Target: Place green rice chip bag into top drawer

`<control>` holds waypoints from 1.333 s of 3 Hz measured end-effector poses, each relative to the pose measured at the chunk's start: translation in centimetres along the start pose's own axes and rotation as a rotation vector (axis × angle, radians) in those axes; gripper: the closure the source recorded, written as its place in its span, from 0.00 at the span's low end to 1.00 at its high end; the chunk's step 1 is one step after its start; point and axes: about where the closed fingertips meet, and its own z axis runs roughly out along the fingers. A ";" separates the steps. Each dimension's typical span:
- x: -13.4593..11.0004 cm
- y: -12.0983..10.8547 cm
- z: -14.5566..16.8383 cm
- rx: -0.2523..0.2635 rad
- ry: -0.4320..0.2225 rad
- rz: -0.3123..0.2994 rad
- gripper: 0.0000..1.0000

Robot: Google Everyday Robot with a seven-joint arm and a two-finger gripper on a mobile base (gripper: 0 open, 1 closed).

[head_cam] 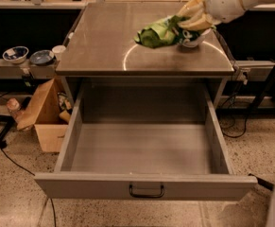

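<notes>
The green rice chip bag [157,32] is crumpled and is held in the air above the back right of the cabinet's steel top [108,41], its right end over a white bowl [193,38]. My gripper [193,19] reaches in from the upper right, its pale fingers [190,9] closed on the bag's right end above the bowl. The top drawer [75,131] is pulled fully open below the front edge; its grey inside holds nothing. Its dark wire handle [146,191] is at the centre of the front panel.
An open cardboard box [45,112] stands on the floor left of the drawer. Two bowls [15,54] and a small cup sit on a low shelf at the left. Cables and a stand leg lie on the floor at the right.
</notes>
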 end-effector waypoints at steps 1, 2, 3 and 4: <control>-2.0 2.3 -2.9 0.020 0.050 0.042 1.00; -3.7 6.4 -4.7 0.048 0.122 0.102 1.00; -2.8 9.2 -3.8 0.072 0.201 0.150 1.00; -0.1 12.4 -1.2 0.082 0.272 0.197 1.00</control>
